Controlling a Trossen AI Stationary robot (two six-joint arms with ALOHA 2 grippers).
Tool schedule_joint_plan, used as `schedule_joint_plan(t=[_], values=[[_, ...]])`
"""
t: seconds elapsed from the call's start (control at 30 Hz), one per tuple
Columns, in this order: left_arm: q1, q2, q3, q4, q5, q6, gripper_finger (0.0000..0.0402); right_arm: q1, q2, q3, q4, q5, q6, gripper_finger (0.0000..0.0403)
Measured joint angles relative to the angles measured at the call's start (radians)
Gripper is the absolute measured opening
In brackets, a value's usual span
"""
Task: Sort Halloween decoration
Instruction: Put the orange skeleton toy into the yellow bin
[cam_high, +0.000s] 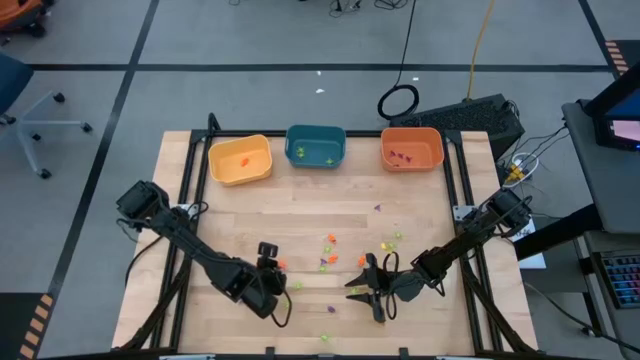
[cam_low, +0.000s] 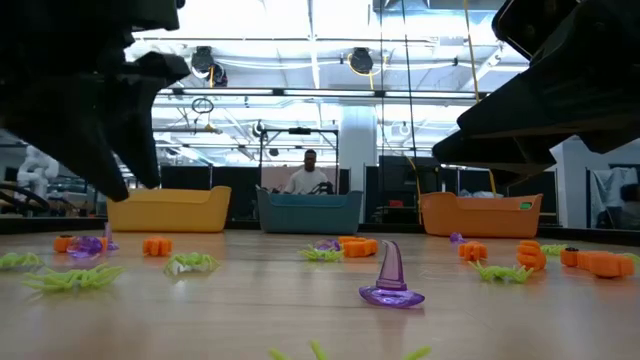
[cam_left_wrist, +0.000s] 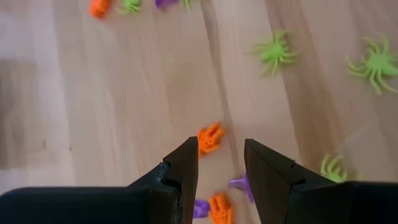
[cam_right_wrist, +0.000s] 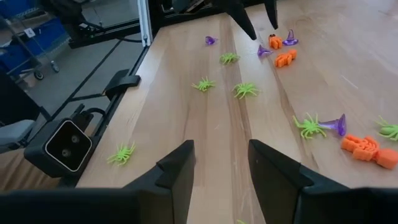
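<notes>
Trinkets lie scattered across my wooden table (cam_high: 240, 215): near the low camera, a purple witch hat (cam_low: 391, 280) stands upright. My left gripper (cam_left_wrist: 221, 165) hovers, jaws parted and empty, over an orange pumpkin (cam_left_wrist: 211, 137). My right gripper (cam_right_wrist: 221, 165), also released, hangs above bare wood near green spiders (cam_right_wrist: 245, 90). Farthest back sit yellow (cam_high: 240, 160), teal (cam_high: 316, 146) and orange (cam_high: 411, 148) bins.

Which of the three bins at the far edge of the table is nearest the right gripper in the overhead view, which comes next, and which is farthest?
Measured from the right gripper, near the front of the table:
1. Orange bin, at the right end of the row, on the gripper's own side.
2. Teal bin, in the middle of the row.
3. Yellow bin, at the left end, across the table.
</notes>
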Motion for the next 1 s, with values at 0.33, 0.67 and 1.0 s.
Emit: schedule_joint_plan(t=[0.33,0.67,1.0], values=[[0.001,-0.031,0.000,-0.019,0.094,0.000,0.0129,0.004,0.000,0.000,0.000,-0.002,0.001,0.0137],[-0.030,-0.077,0.000,-0.029,0.142,-0.053,0.0129,0.007,0.000,0.000,-0.005,-0.003,0.001,0.0137],[-0.054,-0.077,-0.026,0.047,0.141,-0.061,0.0129,0.008,0.000,0.000,-0.004,-0.003,0.005,0.0137]])
